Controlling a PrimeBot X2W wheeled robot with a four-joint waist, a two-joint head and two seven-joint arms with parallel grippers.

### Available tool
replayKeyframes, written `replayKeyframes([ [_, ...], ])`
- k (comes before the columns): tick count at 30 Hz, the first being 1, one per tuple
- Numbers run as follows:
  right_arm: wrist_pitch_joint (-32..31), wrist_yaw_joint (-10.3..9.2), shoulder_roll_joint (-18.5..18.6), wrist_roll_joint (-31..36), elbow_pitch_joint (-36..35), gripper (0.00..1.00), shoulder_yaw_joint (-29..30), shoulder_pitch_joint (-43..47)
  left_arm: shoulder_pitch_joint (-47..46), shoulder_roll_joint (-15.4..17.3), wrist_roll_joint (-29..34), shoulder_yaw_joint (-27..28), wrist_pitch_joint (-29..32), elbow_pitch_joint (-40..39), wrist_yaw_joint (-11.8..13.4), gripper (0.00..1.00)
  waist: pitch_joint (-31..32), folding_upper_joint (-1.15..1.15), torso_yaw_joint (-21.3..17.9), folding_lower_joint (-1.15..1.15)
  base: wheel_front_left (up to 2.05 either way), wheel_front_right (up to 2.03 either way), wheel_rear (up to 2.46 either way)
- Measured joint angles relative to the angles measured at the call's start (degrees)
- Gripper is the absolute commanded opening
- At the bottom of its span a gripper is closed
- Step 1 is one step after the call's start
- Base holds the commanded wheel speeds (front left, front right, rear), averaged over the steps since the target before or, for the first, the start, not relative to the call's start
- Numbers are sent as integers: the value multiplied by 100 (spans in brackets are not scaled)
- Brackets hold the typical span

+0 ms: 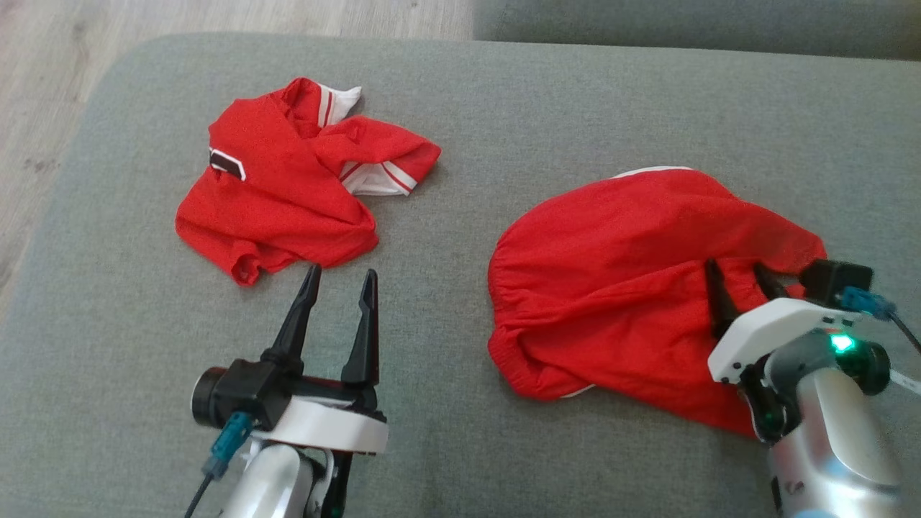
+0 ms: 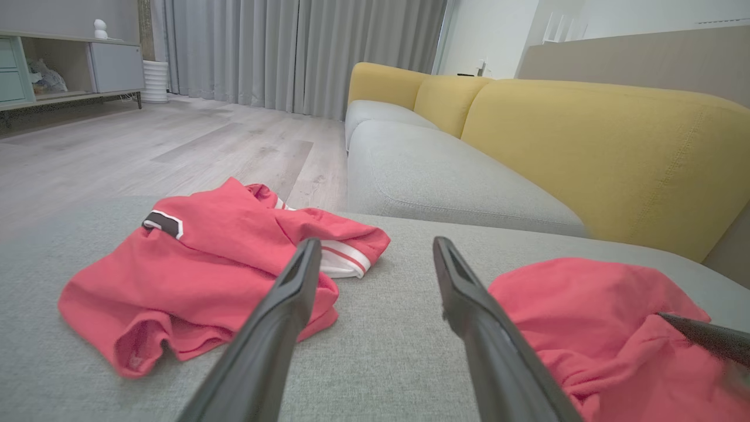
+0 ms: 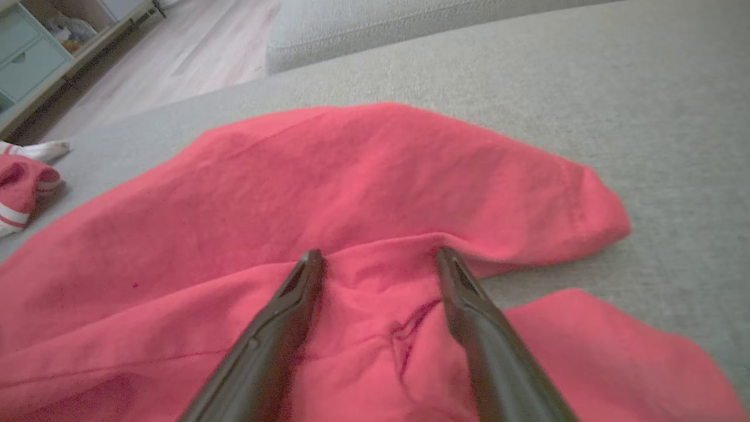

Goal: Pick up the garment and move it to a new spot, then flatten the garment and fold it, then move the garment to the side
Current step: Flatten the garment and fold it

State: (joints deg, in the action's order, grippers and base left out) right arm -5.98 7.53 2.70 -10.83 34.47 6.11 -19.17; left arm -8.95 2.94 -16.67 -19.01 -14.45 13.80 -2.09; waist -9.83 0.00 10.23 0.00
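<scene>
Red garment [image 1: 611, 273] sprawls across the right half of the grey cushion [image 1: 504, 108] — the right gripper [image 1: 735, 266], the nearer arm, jaws wide, straddles its raised fold; the left gripper [image 1: 342, 271], also open, faces a crumpled shirt [image 1: 280, 194] on the cushion's left.

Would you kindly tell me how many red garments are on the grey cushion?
2. A crumpled red shirt with white striped trim lies left, ahead of the left gripper. A larger plain red garment lies right, beneath the right gripper. Folds could hide another.
</scene>
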Motion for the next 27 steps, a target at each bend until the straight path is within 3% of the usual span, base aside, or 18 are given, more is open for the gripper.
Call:
replayKeyframes([
  [2,-140,0,1,79,142,100,-11,-68,-38,-1,-16,-19,0,-11,9,100,-35,0,13,0,0,0,0],
  [3,-200,0,3,144,198,92,-32,-105,-43,-1,-16,-30,0,-13,11,100,-51,0,18,0,0,0,0],
  [4,-232,0,19,197,237,30,-47,-155,-43,-1,-18,-46,0,-13,14,100,-64,0,25,0,0,0,0],
  [5,-237,0,41,246,266,0,-71,-197,-43,-1,-37,-77,0,-12,14,100,-70,0,34,0,0,0,0],
  [15,52,0,132,490,286,0,-225,-432,-40,-2,-49,-143,0,34,42,100,45,0,82,0,0,0,0],
  [27,-232,0,209,546,-47,0,-209,-725,-24,-2,-109,-171,0,56,57,100,172,0,189,-1,0,0,0],
])
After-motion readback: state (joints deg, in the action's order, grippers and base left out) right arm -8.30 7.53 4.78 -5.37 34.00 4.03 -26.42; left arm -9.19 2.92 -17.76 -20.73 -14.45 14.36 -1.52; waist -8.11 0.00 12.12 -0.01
